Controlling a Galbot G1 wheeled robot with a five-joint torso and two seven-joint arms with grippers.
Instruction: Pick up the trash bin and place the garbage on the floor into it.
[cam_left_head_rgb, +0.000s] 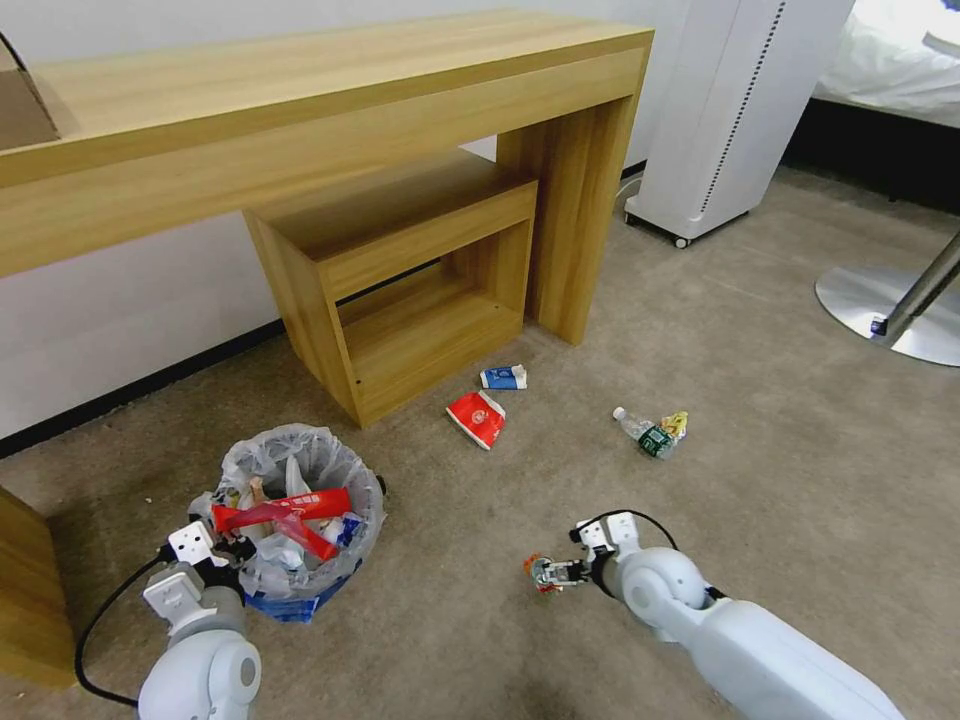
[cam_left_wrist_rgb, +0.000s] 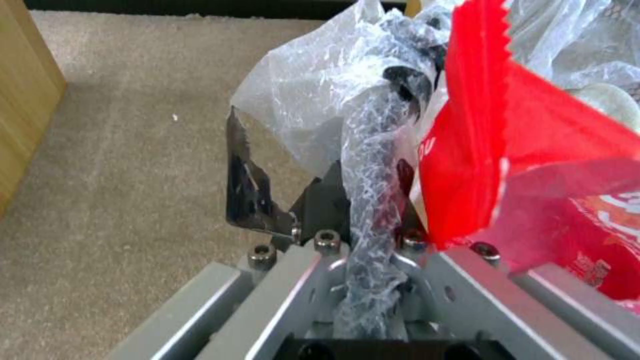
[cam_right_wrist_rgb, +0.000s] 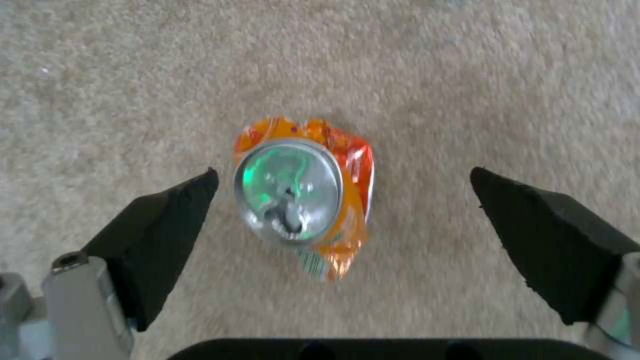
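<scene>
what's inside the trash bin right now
In the trash bin, held at its rim by the left hand, a red wrapper lies on top of pale crumpled litter. The clear liner and that top layer hide anything deeper.

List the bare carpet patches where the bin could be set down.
Free: the floor between bottle and chair base; also between trash bin and right gripper. Crowded: around the red cup, carton and stool.

You've got the trash bin (cam_left_head_rgb: 300, 520) upright on the beige floor (cam_left_head_rgb: 780, 480), clear liner stuffed, red wrapper (cam_left_head_rgb: 285, 512) across the top. Loose on the carpet: crushed orange can (cam_right_wrist_rgb: 303, 197), red cup (cam_left_head_rgb: 477, 418), blue-white carton (cam_left_head_rgb: 504, 377), clear bottle (cam_left_head_rgb: 645, 433) lying sideways.
</scene>
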